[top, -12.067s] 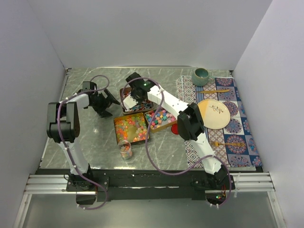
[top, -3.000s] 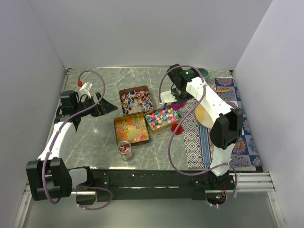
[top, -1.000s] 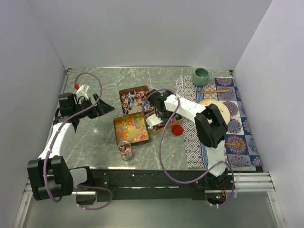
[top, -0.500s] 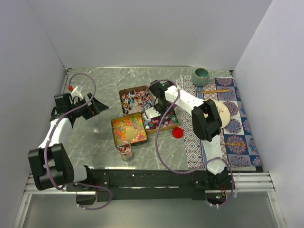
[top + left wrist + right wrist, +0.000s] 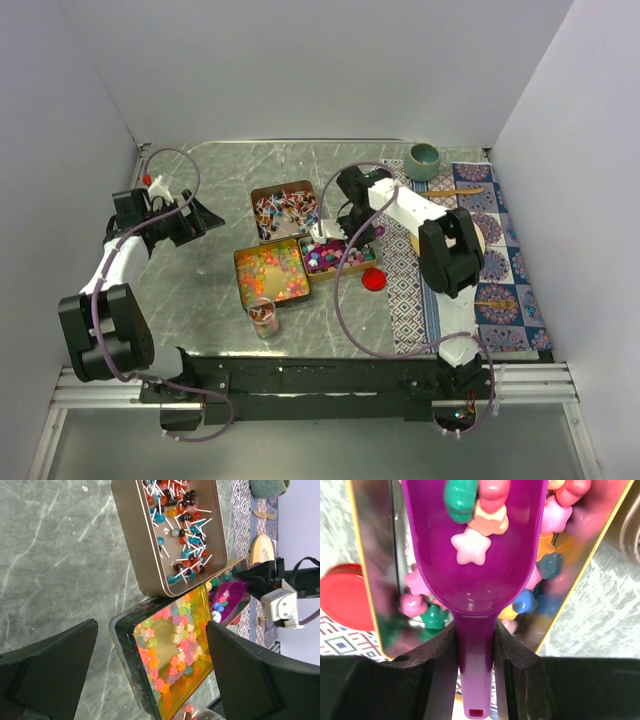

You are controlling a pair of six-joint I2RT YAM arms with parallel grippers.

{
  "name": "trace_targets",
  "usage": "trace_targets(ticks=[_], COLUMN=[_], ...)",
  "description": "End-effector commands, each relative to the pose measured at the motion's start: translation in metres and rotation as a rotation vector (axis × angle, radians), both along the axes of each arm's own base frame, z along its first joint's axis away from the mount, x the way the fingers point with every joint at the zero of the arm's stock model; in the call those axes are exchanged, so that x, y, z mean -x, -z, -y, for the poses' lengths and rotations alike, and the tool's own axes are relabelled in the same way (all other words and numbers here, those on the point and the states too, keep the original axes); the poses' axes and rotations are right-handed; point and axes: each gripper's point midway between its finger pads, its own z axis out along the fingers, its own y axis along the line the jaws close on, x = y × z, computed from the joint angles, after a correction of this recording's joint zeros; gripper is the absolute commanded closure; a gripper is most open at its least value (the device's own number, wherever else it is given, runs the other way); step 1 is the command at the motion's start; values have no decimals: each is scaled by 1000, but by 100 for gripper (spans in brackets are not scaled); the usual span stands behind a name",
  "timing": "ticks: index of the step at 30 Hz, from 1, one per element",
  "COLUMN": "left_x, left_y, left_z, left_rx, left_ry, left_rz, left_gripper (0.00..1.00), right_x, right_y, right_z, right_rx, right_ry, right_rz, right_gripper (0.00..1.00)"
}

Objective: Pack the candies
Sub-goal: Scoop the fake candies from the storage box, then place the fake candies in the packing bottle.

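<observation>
My right gripper (image 5: 345, 228) is shut on the handle of the purple scoop (image 5: 480, 555), which holds a few star candies (image 5: 470, 547). The scoop hangs low in the tin of multicoloured star candies (image 5: 338, 254). To its left sit a tin of jelly candies (image 5: 270, 272) and, behind, a tin of lollipops (image 5: 285, 208). A small clear jar (image 5: 263, 315) with some candies stands in front of the jelly tin. My left gripper (image 5: 203, 218) is open and empty, left of the tins. In the left wrist view its gripper (image 5: 150, 675) faces the jelly tin (image 5: 170, 660), with the lollipop tin (image 5: 170, 530) beyond.
The flat red lid (image 5: 373, 279) lies right of the star tin and shows in the right wrist view (image 5: 342, 597). A patterned placemat (image 5: 500, 270) at the right carries a green cup (image 5: 423, 158), a plate (image 5: 480, 235) and wooden cutlery (image 5: 455, 191).
My right gripper has moved to the right, toward the front and down with the scoop, now in the star candy tin. My left gripper has drifted slightly and stays open.
</observation>
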Motion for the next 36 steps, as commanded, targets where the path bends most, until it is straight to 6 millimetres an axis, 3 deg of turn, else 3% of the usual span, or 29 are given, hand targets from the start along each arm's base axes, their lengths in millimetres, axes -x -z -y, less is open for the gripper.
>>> trace_targets(ticks=[1,6,10,16,20,28,36], left_x=[-10,-15,-17,-17,-14,-1,12], left_y=[-11,-12,-15,-18,-19,-19,-36], left_z=[-6,-9,-11,-22,-33,-80,-92], left_rx=[-39,-47,-58,-90,-107,-271,-266], left_ry=[17,7,-4,-52,-114,-363,-442], left_rz=[43,46,54,68,53,5,42], left_gripper=[3,3,3,3,3,3,3], right_x=[-1,-9,-5,1,19,93,124], right_y=[-19,-44,-61,-118,-148,-157,-159], right_z=[-6,-16,-17,-33,-52,-84,-101], right_rx=[-152,-292,-347,-425,-417,-273,-178], right_ry=[98,219,267,310,305,72,-20], right_rz=[20,45,57,95,121,145,164], right_gripper=[100,100,100,100,100,100,100])
